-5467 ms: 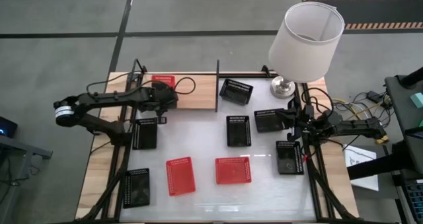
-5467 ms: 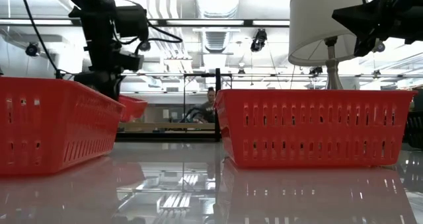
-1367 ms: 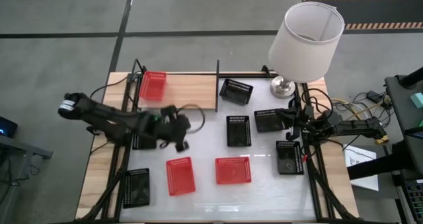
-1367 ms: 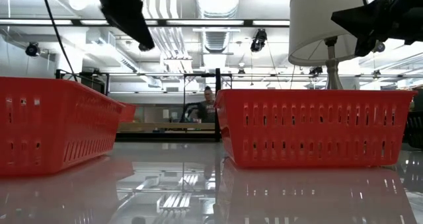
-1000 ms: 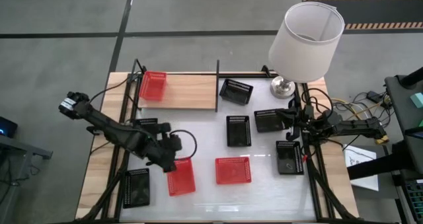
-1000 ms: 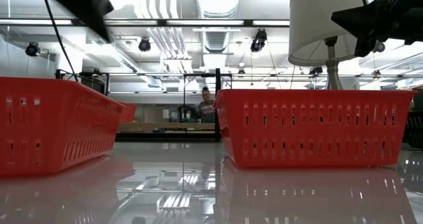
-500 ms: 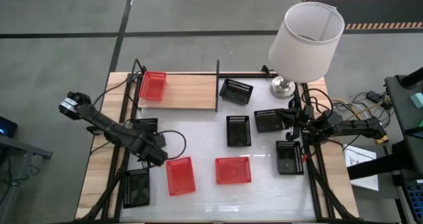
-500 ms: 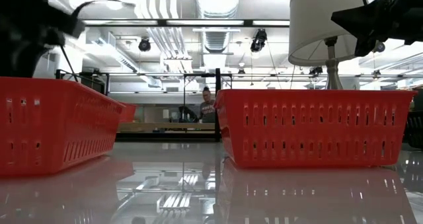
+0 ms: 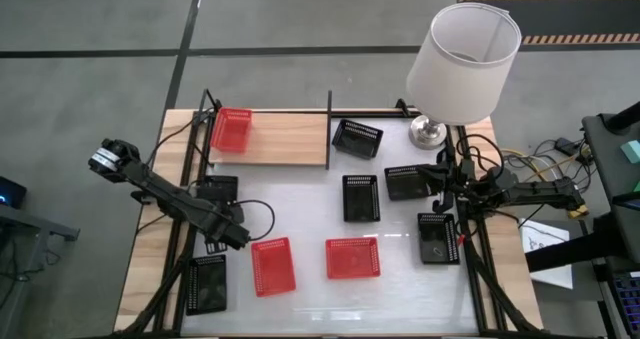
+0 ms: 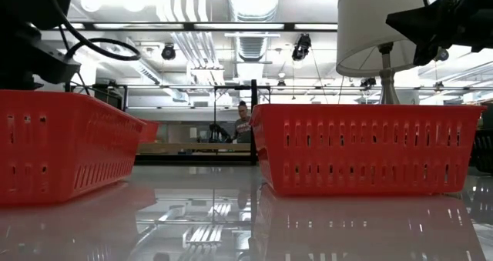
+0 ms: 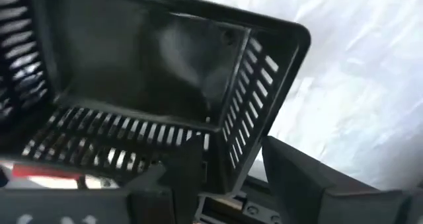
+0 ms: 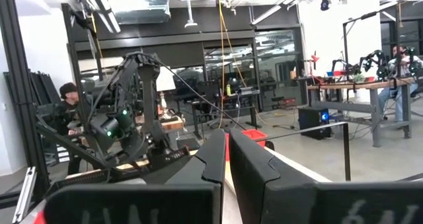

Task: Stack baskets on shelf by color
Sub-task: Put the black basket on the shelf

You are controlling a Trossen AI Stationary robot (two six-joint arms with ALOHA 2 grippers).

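Your left gripper (image 11: 221, 178) has its two dark fingers (image 11: 178, 174) apart, one on each side of the thin slotted wall of a black basket (image 11: 165, 85) on the shiny white table (image 9: 310, 204). That wall stands between them. Your right gripper (image 12: 227, 151) waits with fingers pressed together. One red mesh basket (image 9: 231, 129) sits on the flat wood shelf (image 9: 290, 139).

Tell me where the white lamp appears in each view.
High view: lamp at the table's far right corner.
Low view: upper right, shade cut off above.
Left wrist view: not in it.
Right wrist view: not in it.
Shared landmark: the right red basket, nearer than the lamp.
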